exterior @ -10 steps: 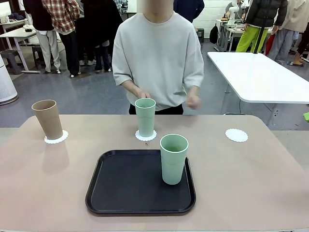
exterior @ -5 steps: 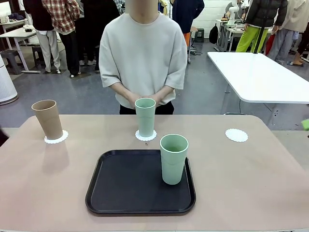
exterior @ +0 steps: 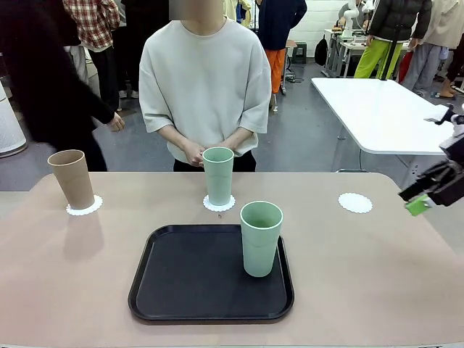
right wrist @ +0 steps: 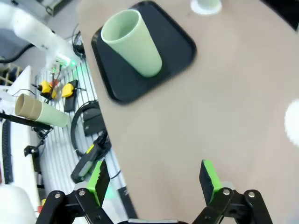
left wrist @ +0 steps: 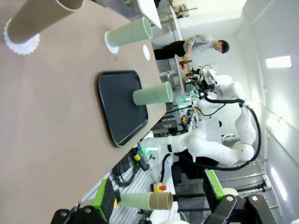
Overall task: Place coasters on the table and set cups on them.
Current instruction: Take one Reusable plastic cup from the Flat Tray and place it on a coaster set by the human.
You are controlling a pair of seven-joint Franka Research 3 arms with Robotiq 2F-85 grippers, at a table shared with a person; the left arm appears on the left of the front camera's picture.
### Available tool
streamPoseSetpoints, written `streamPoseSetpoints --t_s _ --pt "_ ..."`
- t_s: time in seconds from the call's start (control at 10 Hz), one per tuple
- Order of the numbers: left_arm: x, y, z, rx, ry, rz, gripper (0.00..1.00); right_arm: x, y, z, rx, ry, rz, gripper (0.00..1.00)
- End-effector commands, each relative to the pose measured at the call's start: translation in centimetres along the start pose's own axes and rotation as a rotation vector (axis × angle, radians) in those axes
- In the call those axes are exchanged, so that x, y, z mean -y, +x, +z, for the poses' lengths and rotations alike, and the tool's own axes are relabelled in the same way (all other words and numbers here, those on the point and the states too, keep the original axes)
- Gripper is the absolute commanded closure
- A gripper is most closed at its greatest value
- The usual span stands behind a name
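In the front view the black tray (exterior: 188, 283) lies in the middle of the table (exterior: 362, 275); one green cup (exterior: 260, 239) stands upright on the tray's far right part; the second green cup (exterior: 218, 176) stands on its coaster (exterior: 219, 206) just beyond the tray's far edge; the tan cup (exterior: 71, 178) sits on the left coaster (exterior: 85, 209), well off the tray's far left corner; the bare coaster (exterior: 355, 203) lies off the tray's far right corner; the person's hands (exterior: 199, 152) are clasped behind the second green cup; the right gripper (exterior: 415, 200) hangs out past the bare coaster, away from the tray. In the left wrist view the left gripper (left wrist: 159, 192) has its fingers spread wide with nothing between them, well apart from the tray. In the right wrist view the right gripper's green pads (right wrist: 209, 176) stand wide apart and empty above bare table beside the tray.
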State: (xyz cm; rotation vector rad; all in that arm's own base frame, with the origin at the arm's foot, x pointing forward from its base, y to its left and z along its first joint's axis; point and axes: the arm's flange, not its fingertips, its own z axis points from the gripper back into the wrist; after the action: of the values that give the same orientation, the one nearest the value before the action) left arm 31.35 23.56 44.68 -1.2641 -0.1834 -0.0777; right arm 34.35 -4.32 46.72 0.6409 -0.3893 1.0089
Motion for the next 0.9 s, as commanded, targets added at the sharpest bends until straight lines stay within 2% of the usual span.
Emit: streamPoseSetpoints --t_s 0.0,0.1,0.2,0.4,0.5,0.6,0.8 --pt "0.1 -0.1 0.0 0.012 -0.016 -0.009 0.00 1.1 -0.3 -1.5 0.127 0.005 0.069 0.00" --pt "0.1 -0.1 0.0 0.012 -0.016 -0.009 0.00 0.7 -0.7 -1.4 0.211 -0.005 -0.017 0.00" --pt "0.1 -0.1 0.0 0.012 -0.016 -0.009 0.00 0.2 0.6 -0.5 0.053 -0.005 0.050 0.00" --pt "0.1 -0.1 0.0 0.012 -0.016 -0.009 0.00 0.2 0.6 -0.5 0.053 -0.005 0.050 0.00" --pt "0.1 -0.1 0.0 0.012 -0.016 -0.009 0.00 0.3 0.5 -0.8 0.105 -0.010 0.034 0.00" --pt "0.1 -0.1 0.0 0.012 -0.016 -0.009 0.00 0.4 -0.4 -3.0 0.147 -0.065 0.221 0.00" --pt "0.1 -0.1 0.0 0.012 -0.016 -0.009 0.00 2.7 -1.6 -7.8 0.237 -0.006 0.314 0.00"
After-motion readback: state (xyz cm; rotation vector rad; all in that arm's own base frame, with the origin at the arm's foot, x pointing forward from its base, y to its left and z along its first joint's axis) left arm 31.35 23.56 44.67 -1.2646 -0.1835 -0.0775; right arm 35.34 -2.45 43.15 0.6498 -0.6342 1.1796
